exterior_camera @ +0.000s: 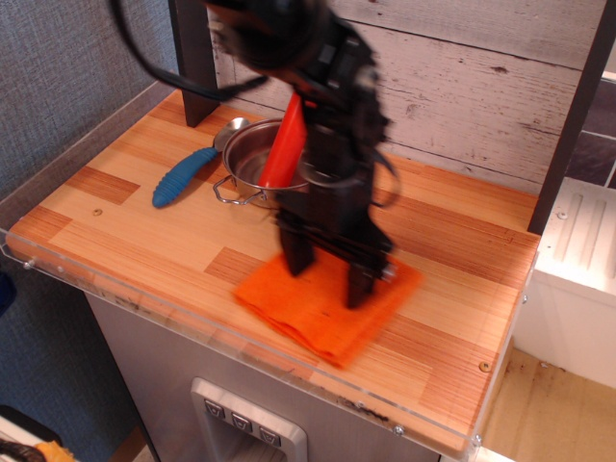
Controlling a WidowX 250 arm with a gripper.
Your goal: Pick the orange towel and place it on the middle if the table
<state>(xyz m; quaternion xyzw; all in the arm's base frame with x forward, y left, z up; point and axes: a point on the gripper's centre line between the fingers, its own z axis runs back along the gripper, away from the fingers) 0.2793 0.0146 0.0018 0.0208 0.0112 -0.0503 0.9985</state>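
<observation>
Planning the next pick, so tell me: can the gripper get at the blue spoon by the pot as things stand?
Probably yes. The blue spoon lies uncovered on the table, left of the pot, nothing on it. The gripper is down on the orange towel and would need to leave it first.

Bright even light, arm [327,115] and orange towel [327,298] motion-blurred, table [144,221] sharp
</observation>
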